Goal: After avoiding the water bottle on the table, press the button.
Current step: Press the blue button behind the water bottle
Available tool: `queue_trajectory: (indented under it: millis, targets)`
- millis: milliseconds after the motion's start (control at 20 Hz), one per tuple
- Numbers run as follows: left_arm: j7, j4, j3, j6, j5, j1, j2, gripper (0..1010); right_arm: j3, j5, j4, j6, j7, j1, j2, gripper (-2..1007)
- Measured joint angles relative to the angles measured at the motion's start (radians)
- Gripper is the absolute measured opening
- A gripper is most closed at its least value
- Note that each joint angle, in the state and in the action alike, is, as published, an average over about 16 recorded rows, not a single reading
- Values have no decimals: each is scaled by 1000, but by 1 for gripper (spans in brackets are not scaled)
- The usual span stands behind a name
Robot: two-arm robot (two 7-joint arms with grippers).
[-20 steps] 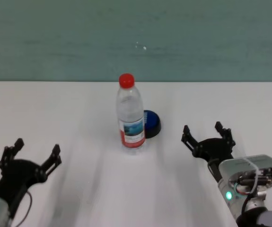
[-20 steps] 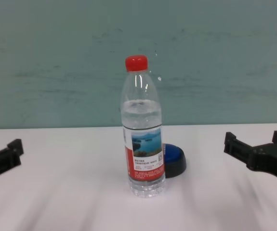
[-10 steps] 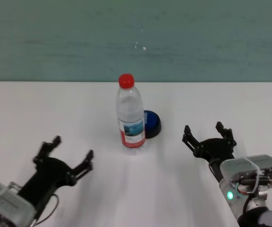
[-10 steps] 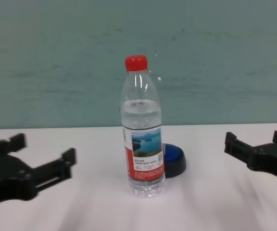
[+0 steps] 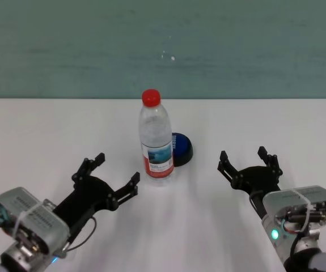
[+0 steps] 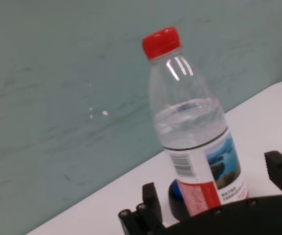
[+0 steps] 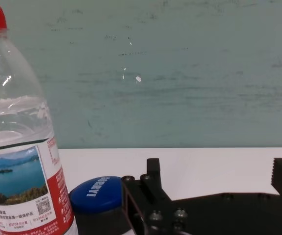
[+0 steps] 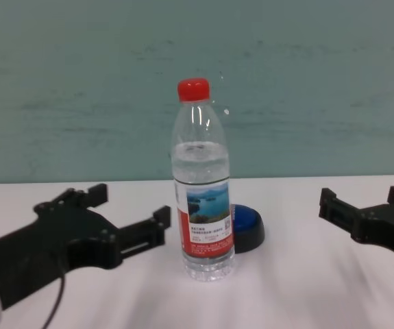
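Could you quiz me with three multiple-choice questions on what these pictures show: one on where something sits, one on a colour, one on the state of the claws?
1. Where is the button relative to the water bottle?
A. In front of it, nearer the robot
B. Behind it, toward the robot's right
C. Far off at the table's left edge

2. What colour is the bottle's cap?
A. Red
B. Blue
C. White

3. How is the left gripper?
A. Shut on the bottle
B. Pressing the button
C. Open, near the bottle's left side

Answers:
1 B: the head view shows the blue dome peeking out behind the bottle's right side.
2 A: the cap is red in every view.
3 C: its fingers are spread with nothing between them; the right gripper is open too, off to the right on the table.
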Motion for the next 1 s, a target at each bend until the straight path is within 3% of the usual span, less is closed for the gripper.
queue_trajectory:
  millis: [400, 1000]
  targets:
    - [-10, 66, 34, -4, -15, -48, -10, 1000, 0, 0, 0, 0, 0, 0, 0, 1003]
    - [-5, 134, 42, -10, -33, -77, -21, 1000, 0, 0, 0, 0, 0, 0, 0, 1003]
